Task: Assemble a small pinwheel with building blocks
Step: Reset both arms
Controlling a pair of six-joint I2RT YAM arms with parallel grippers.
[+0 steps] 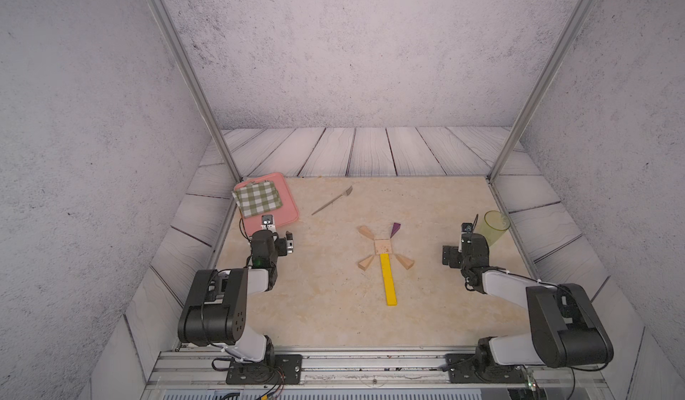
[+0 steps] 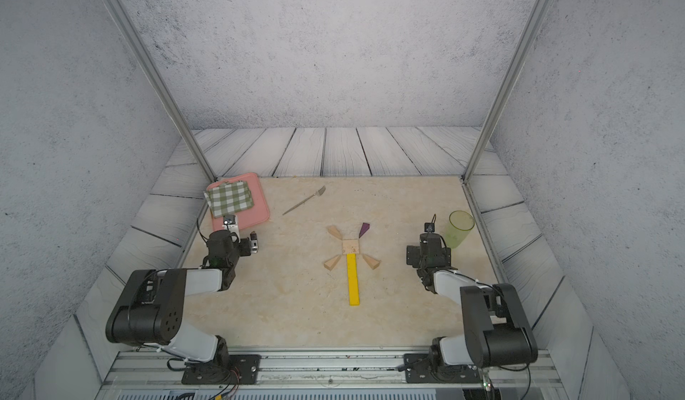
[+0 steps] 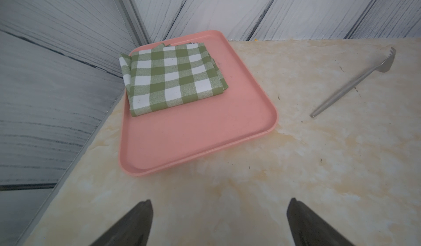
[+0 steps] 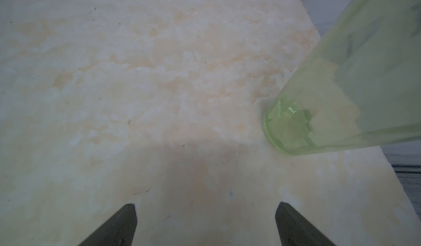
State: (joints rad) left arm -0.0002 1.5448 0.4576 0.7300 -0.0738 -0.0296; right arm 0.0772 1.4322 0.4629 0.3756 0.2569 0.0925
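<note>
Left gripper: jaws are spread wide over bare tabletop, with nothing held between them.
Right gripper: jaws are also spread wide and nothing is held; the green cup stands near.
Pinwheel: it is laid flat mid-table, between the arms and well apart from both.
Parts: a tan square is ringed at its corners by three tan wedges and one purple wedge; a yellow stem is run from its near edge.
Writing: faint marks on the square are too small to be read.
Surface: the tabletop is patterned like beige marble and flecked with dark specks.
Room: grey speckled walls, plank-patterned panels and two aluminium posts are seen.
Far left corner: a checked cloth is folded on a pink tray, with a grey fork beside it.
</note>
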